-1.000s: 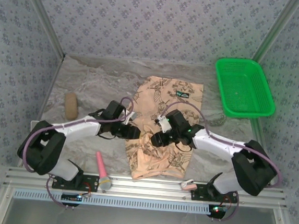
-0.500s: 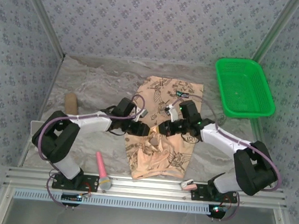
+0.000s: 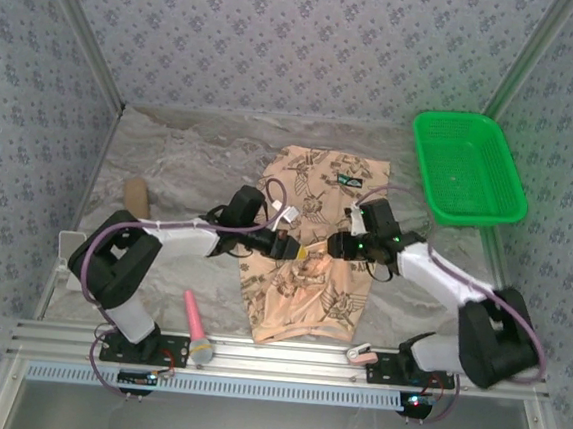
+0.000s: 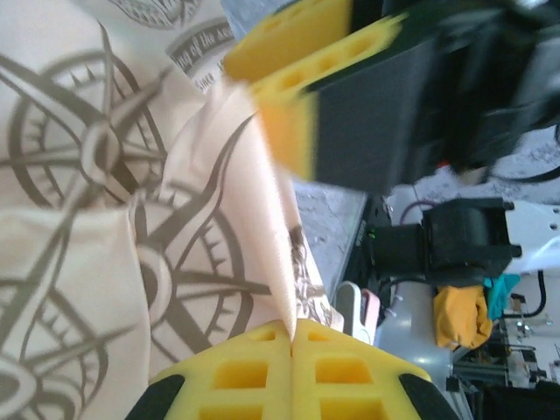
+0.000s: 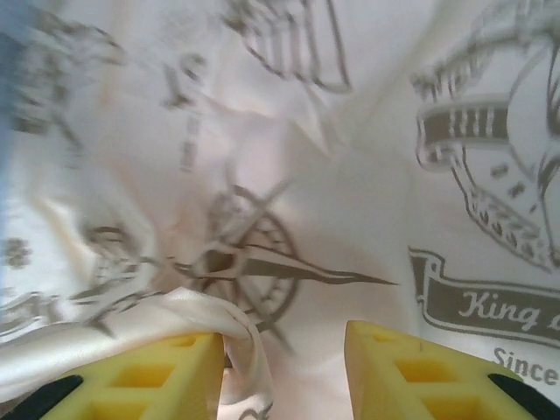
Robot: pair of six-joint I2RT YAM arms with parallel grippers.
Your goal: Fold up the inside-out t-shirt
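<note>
At the far left of the table (image 3: pixel 171 154) a tan block (image 3: pixel 137 199) lies near the wall. Closer to the front edge, well apart from it, lies a pink tool (image 3: pixel 194 325) with a grey head.

The left arm reaches out to the right, and the left claw (image 3: pixel 291 246) sits over the left-middle part of the t-shirt (image 3: pixel 309 297). In the left wrist view this claw (image 4: pixel 290 341) is closed tight, its two yellow pads pressed together. A raised ridge of the shirt (image 4: pixel 96 219) runs straight into the seam between them, so it has a pinch of cloth.

The t-shirt lies in the middle of the table between the two arms, its long way running front to back. The compass print faces up, and the cloth is rumpled where the claws meet.

Just right of the left claw, almost tip to tip, the right claw (image 3: pixel 332 245) is also over the shirt's middle. In the right wrist view this claw (image 5: pixel 284 354) stands partly open, with a clear gap between its yellow pads. A small fold of cloth curls against the inner side of one pad, but nothing is clamped.

At the far right rear a green basket (image 3: pixel 468 168) sits on the table, apart from the shirt.
</note>
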